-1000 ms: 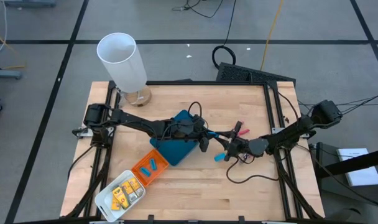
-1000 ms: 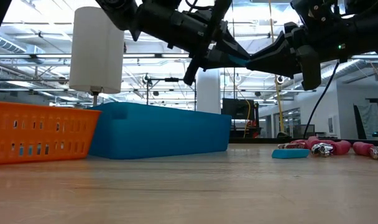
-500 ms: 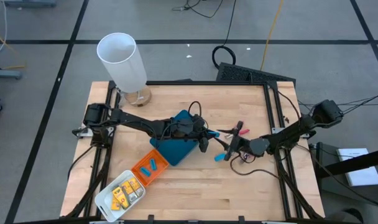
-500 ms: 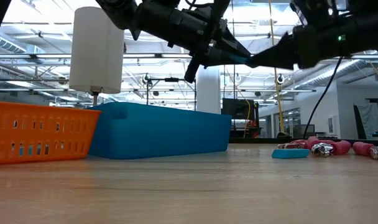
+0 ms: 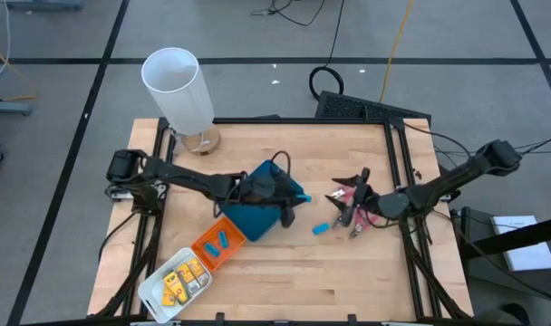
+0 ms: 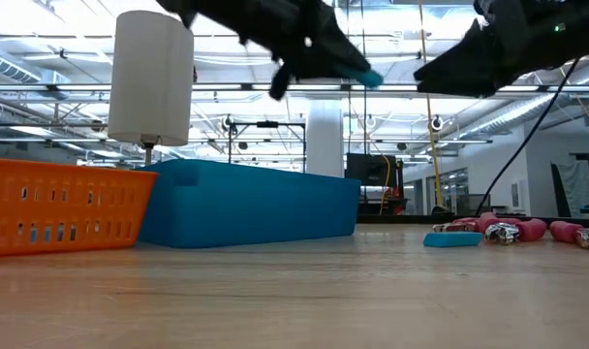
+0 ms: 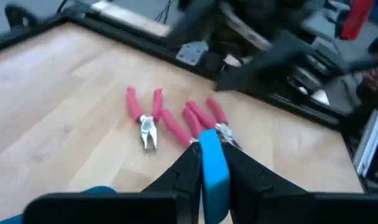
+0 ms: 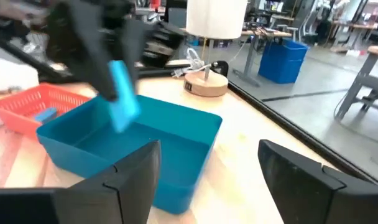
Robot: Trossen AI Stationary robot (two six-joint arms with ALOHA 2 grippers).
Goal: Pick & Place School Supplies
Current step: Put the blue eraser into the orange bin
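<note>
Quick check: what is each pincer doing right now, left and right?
Left pincer: closed on a light-blue piece, held above the teal tray.
Right pincer: open, holding nothing.

On the table (image 5: 366,263), three trays run in a diagonal row at the left; pliers (image 5: 346,195) and an eraser (image 5: 321,228) lie right of them.

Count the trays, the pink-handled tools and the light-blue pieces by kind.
Trays: 3 (teal, orange, white)
Pink-handled tools: 3
Light-blue pieces: 4 (2 in the orange tray, 1 on the table, 1 in the left pincer)
Total: 10
</note>
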